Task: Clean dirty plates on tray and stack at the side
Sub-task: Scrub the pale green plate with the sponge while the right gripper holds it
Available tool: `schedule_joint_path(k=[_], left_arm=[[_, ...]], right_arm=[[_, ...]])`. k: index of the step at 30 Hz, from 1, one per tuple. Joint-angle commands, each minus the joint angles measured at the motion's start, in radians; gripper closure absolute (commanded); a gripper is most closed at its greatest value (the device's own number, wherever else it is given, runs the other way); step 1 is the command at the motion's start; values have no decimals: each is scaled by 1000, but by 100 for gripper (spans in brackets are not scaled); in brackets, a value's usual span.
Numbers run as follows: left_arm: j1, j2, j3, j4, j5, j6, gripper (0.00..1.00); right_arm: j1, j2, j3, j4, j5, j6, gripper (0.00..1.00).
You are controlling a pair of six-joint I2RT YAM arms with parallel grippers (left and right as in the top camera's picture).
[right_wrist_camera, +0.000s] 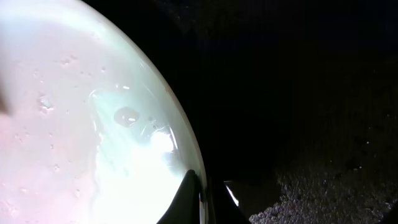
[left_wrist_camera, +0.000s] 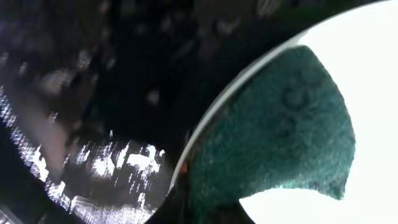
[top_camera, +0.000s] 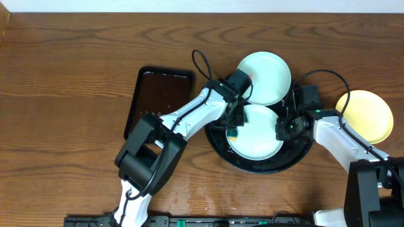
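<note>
Mid-scrub, frame centre: mint-white round plate [top_camera: 259, 142], rim pinched by closed right end effector [right_wrist_camera: 200, 198], is wiped with green sponge [left_wrist_camera: 273, 137] clamped in left end effector [top_camera: 233, 128]; lift-out for stacking judged next.

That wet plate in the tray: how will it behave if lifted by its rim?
Probably slippery: the plate shows water beads and a glossy film. Likely stiff: it looks hard and shallow. Pinched at one edge by the right gripper, it may tilt.

One mint plate [top_camera: 255, 135] (wet) on tray [top_camera: 260, 168]
</note>
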Motion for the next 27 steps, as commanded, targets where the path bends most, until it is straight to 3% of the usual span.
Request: schedule_joint_path(k=[1, 17, 27], left_arm=[[30, 37, -7, -79, -182, -32, 92], [-106, 97, -11, 309, -118, -46, 90], [-183, 103, -11, 374, 303, 195, 91]], right_arm=[[3, 24, -11, -1, 48, -23, 99], [3, 24, -10, 18, 48, -23, 99], [23, 24, -10, 40, 48, -23, 99]])
